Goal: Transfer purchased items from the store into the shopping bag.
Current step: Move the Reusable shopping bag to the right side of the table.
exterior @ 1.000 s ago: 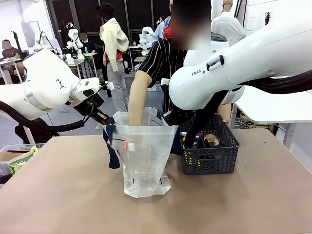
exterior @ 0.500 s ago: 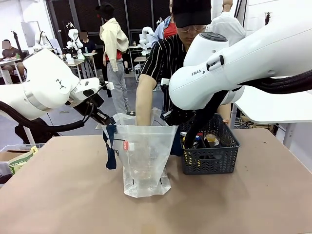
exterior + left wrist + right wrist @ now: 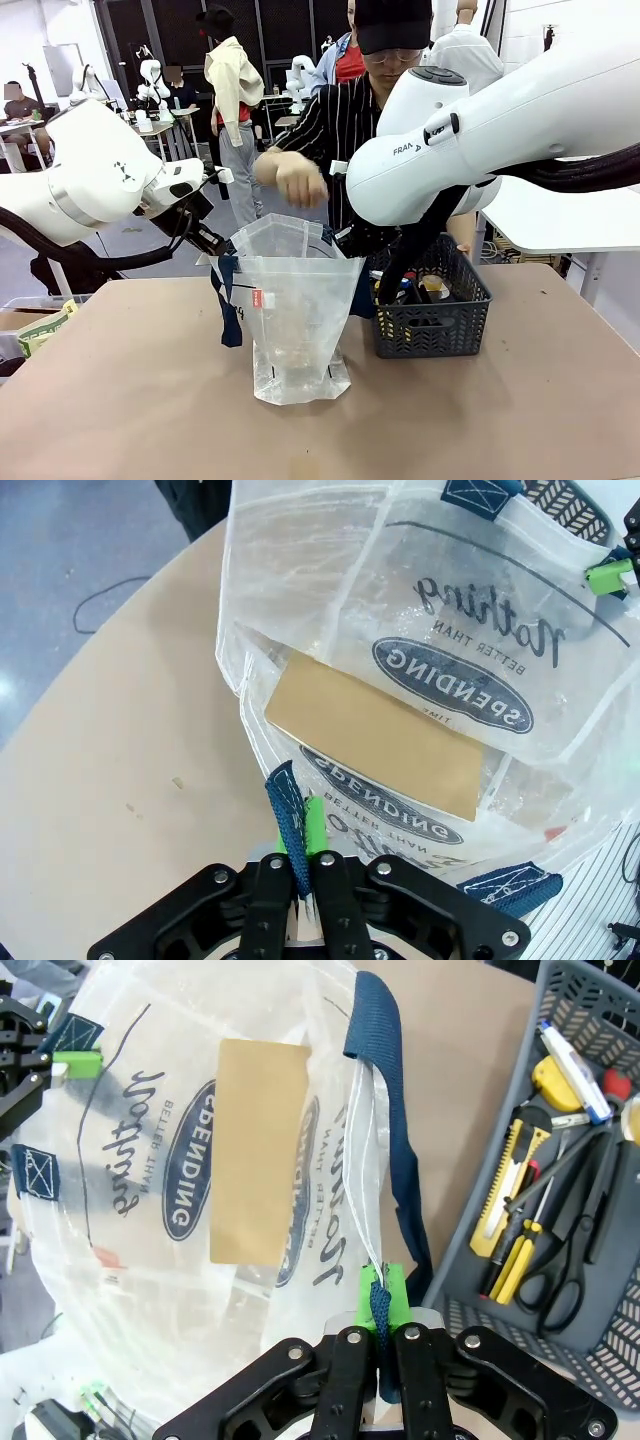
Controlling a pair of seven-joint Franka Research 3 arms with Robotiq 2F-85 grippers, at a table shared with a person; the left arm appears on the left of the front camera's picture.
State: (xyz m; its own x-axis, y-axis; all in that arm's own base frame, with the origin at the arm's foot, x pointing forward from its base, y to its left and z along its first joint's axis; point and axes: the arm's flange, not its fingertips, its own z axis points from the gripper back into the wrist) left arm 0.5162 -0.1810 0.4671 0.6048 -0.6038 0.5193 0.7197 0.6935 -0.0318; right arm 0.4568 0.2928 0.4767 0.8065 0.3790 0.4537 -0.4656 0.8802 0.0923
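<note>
Translucent clear plastic, the shopping bag [image 3: 300, 320] with dark navy strap handles stood upright on the brown table [image 3: 120, 400], its mouth spread wide because an arm gripped it on each of its 2 sides. The left gripper [image 3: 303, 845] was pinched tight on a navy strap at the bag's rim, its green pad pressed against the webbing. The right gripper [image 3: 381, 1298] was clamped the same way on the opposite strap and the plastic edge beside it. Held so, the soft bag offered an opening a hand could reach straight down into (that, I judge, was the purpose of the hold, since neither claw carried an item). The person's hand [image 3: 298, 182] hung loosely closed above the mouth, clear of the rim; whether it held anything I could not tell.

Inside the bag, 1 flat tan rectangular piece [image 3: 258, 1150] lay at the bottom; whether it was a purchase or the bag's own base card was unclear. Just beside the bag, on the right gripper's side, the dark grey lattice-sided plastic basket [image 3: 430, 335] held the goods not yet moved: a yellow utility knife [image 3: 505, 1185], black-handled scissors [image 3: 560, 1260], a white pen-like stick [image 3: 572, 1058] and other small pieces too crowded to name. The transfer looked barely begun.
</note>
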